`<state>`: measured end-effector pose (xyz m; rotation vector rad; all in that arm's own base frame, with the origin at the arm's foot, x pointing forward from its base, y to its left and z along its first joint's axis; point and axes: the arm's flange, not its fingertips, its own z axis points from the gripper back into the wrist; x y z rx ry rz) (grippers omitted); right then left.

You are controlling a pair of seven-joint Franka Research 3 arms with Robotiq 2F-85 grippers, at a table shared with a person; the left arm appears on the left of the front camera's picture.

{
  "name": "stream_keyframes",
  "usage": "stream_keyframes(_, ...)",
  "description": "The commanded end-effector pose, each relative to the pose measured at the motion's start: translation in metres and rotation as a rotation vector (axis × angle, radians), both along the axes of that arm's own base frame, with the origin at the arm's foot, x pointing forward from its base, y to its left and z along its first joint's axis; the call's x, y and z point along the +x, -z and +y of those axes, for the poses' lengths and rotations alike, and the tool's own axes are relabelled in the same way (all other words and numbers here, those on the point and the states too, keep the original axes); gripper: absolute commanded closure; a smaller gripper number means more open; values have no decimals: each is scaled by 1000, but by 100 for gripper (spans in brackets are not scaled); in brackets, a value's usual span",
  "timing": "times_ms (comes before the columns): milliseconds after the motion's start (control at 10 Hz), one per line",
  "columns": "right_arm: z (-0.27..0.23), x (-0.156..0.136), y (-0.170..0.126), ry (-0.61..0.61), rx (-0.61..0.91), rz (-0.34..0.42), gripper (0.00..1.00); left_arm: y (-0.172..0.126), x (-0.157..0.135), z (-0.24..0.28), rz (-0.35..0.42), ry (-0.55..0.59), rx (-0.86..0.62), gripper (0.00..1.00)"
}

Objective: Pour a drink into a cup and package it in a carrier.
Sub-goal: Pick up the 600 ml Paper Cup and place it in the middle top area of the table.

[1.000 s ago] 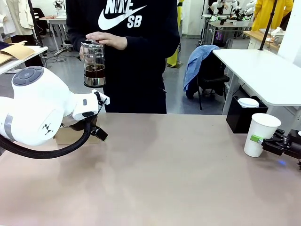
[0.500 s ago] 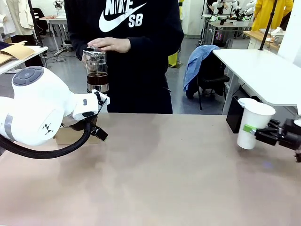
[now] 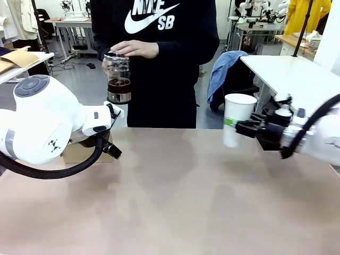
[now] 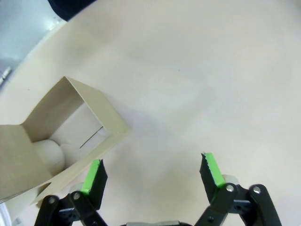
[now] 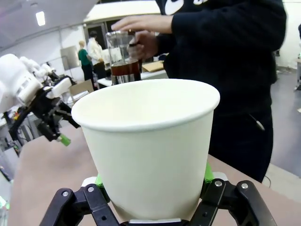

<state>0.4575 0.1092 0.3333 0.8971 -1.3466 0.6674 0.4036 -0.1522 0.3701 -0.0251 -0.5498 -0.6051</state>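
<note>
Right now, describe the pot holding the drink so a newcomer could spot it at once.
Look across the table to the person in the dark top at its far side. They hold the press pot chest-high, one hand on its lid. It is clear glass with silver bands and dark brown drink inside, unlike the white cup in the right claw.

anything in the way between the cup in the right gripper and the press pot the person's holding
Nothing visible does. The right gripper holds the paper cup above the table, and the person's hand holds the press pot up at the far side, with open air between them.
</note>
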Motion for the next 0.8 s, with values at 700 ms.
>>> stream_keyframes(700, 93, 142, 133, 81, -17, -98, 20, 0, 0, 0, 0, 0, -1, 0)
